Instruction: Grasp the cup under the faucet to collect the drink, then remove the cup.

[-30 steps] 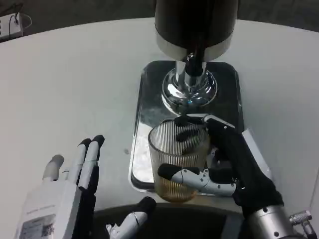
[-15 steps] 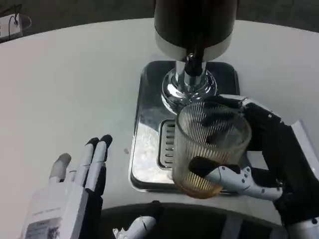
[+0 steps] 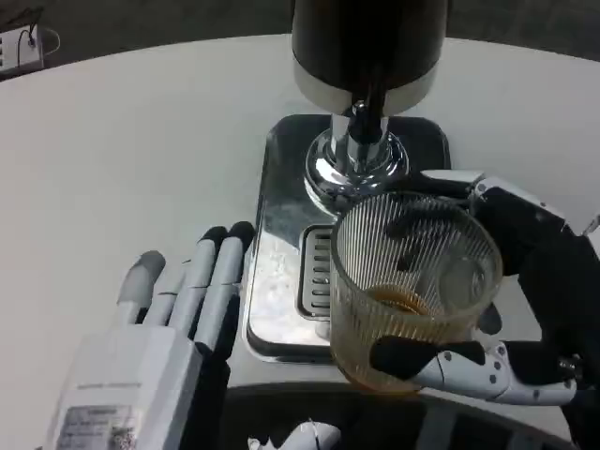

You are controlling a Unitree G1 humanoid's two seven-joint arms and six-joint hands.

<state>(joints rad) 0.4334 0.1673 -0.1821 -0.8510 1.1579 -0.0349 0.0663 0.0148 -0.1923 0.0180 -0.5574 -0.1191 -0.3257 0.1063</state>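
A ribbed clear glass cup (image 3: 412,281) with a little amber drink at its bottom is held up above the drip tray by my right hand (image 3: 525,291), whose fingers wrap its far side and whose thumb lies across its lower front. The dark drink dispenser (image 3: 367,47) stands at the back of the chrome tray (image 3: 274,234), its faucet (image 3: 361,112) pointing down behind the cup. My left hand (image 3: 178,309) is held open in the air at the tray's left edge, holding nothing.
The tray's slotted drain grate (image 3: 317,272) shows to the left of the cup. A power strip (image 3: 19,47) lies at the far left edge of the white round table (image 3: 131,159). A dark rim (image 3: 281,412) runs along the bottom of the picture.
My right hand has lifted the cup off the tray and carried it up, right and toward the camera. My left hand has moved forward to the tray's left edge.
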